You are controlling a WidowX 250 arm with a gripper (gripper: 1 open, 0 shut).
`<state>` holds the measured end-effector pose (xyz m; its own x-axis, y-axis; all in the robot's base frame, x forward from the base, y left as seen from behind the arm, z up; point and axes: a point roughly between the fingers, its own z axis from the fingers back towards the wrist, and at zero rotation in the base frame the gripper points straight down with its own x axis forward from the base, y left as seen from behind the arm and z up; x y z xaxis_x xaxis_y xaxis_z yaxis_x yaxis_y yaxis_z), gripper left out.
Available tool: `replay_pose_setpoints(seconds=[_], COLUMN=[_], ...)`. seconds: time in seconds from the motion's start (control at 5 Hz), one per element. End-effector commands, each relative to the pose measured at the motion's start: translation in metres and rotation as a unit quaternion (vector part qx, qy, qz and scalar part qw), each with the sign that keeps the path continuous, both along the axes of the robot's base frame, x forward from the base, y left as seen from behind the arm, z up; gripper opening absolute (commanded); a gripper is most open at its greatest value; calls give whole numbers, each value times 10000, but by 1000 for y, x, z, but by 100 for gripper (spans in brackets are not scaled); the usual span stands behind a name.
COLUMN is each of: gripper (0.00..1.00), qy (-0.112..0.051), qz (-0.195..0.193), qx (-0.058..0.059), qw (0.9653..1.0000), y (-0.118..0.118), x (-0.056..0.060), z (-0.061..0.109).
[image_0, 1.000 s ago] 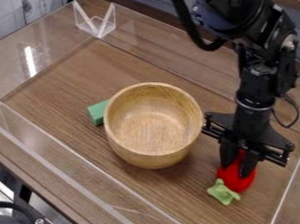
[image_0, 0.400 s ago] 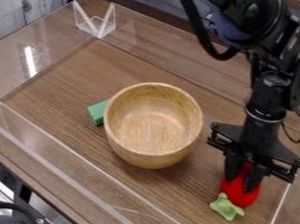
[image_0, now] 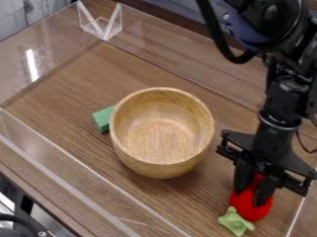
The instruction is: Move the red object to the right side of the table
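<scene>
A black robot arm's fingers (image_0: 257, 182) are closed around a small red strawberry-shaped toy (image_0: 252, 205) on the right side of a brown wood-grain worktop (image_0: 76, 137), near the lower right corner of the view. The toy's pale green leafy cap (image_0: 236, 223) points toward the bottom of the view, while the fingers cover the opposite end of the red body. The arm reaches down from the top of the view, its dark joints and a looping cable (image_0: 315, 137) filling much of the right side.

To the left of the toy, well apart from it, sits a round, light wooden bowl (image_0: 161, 132), its mouth facing up and its pale interior in view. A flat green piece (image_0: 104, 119) lies just beside the bowl's left edge, partly hidden by it. At the upper left, a clear, angular object (image_0: 100, 22) stands near the worktop's far edge. Low clear walls (image_0: 39, 132) border the worktop, and black cables and hardware (image_0: 15, 223) crowd the lower left corner. Whether the toy touches the worktop cannot be told from this angle.
</scene>
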<state>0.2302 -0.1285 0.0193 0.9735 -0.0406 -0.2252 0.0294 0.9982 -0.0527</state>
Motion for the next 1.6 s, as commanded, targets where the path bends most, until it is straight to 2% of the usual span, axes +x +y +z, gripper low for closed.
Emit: replay_pose_setpoints(seconds=[0.0, 0.2, 0.4, 0.6, 0.8, 1.0, 1.2, 1.4], gripper=[0, 100, 100, 100, 100, 100, 100, 100], qy=[477, 463, 405, 164, 83, -49, -275, -620], qz=[-51, 448, 424, 371, 484, 565, 512, 446], qx=[285, 259, 247, 225, 168, 54, -90, -278], qw=[9984, 9976, 9980, 9989, 9987, 9984, 9983, 9967], y=[21, 20, 30, 40, 43, 42, 46, 59], x=[-10, -12, -6, 3, 5, 10, 19, 31], z=[-15, -7, 0, 19, 36, 54, 73, 95])
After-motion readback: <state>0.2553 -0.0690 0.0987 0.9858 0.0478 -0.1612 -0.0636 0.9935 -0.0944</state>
